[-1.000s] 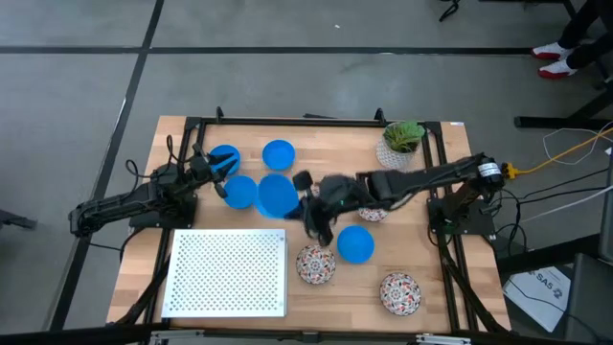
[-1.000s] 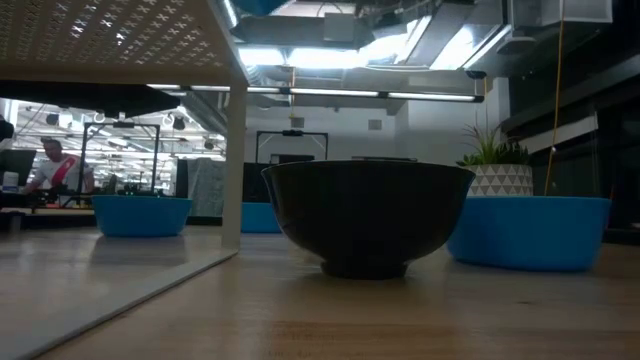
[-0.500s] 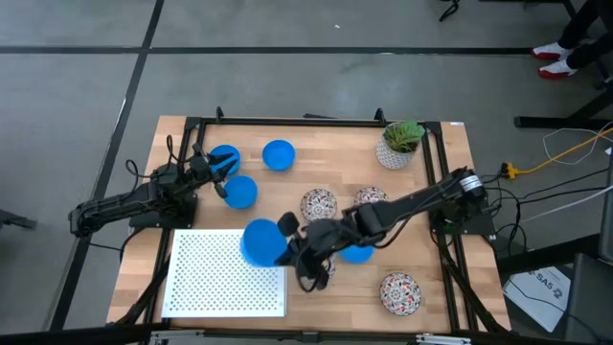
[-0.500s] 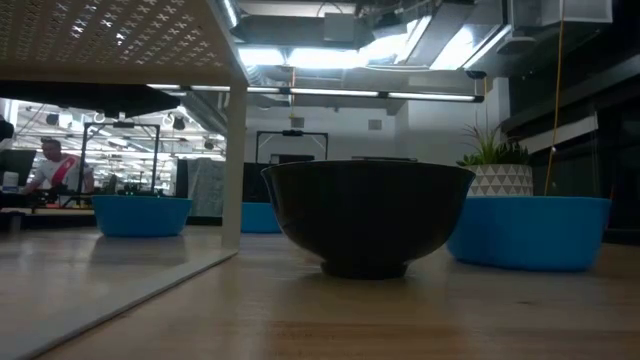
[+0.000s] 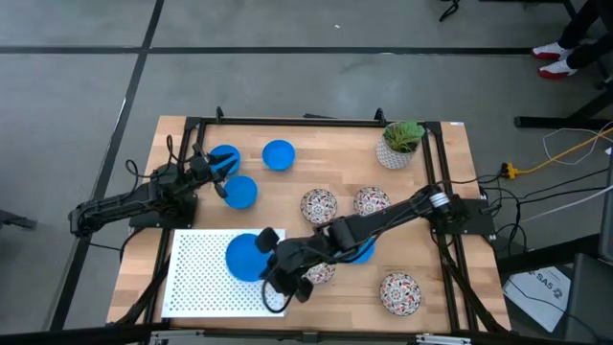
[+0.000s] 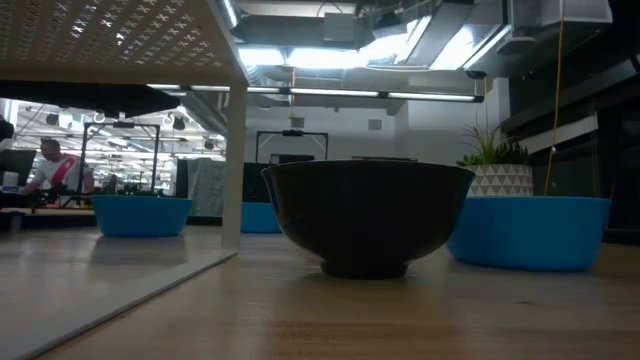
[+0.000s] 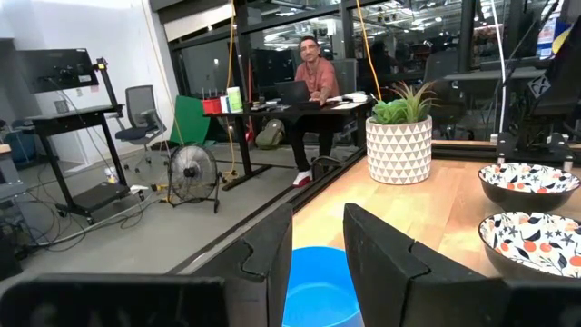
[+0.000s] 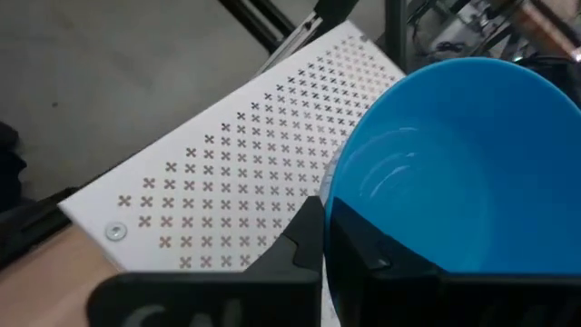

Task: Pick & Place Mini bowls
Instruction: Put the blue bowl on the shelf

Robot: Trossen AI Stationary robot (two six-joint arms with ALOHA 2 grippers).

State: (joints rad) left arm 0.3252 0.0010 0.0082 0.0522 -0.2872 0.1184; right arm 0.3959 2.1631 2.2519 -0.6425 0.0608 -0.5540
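R gripper (image 5: pixel 265 257) clamping blue bowl (image 5: pixel 245 257) rim, mouth tilted, over perforated tray (image 5: pixel 206 283)

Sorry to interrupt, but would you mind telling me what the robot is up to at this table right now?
It is moving mini bowls onto the white perforated tray. The right pincer is shut on the rim of a blue bowl and holds it over the tray. The left pincer waits by the other blue bowls at the table's back left. Patterned bowls sit mid-table, and a potted plant stands at the back right.
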